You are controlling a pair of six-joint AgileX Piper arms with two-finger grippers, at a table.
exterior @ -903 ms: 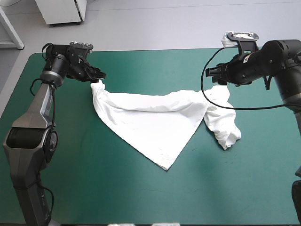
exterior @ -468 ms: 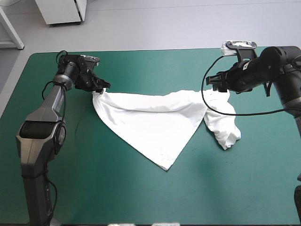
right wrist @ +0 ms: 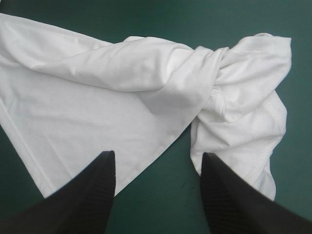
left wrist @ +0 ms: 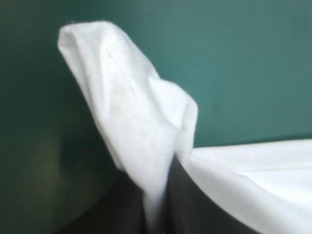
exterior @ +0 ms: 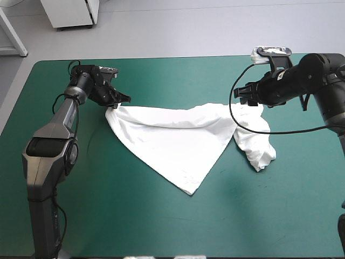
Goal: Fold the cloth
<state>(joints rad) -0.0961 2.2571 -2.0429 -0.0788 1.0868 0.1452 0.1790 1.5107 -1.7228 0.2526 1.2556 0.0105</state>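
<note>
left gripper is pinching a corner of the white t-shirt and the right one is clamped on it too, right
Not quite. The left gripper is shut on the T-shirt, but the right gripper holds nothing: the right wrist view shows its jaws open above it.

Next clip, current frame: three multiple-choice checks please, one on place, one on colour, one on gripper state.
1. Where does the left gripper hold the T-shirt? A its far left corner; B its near tip; C its middle
2. The table cover is: A brown; B teal-green; C white
3. The right gripper is: A open; B shut on the T-shirt; C out of view
Key: 1 A, that corner is pinched; 2 B, plain in the high view; 3 A, its fingers stand apart.
</note>
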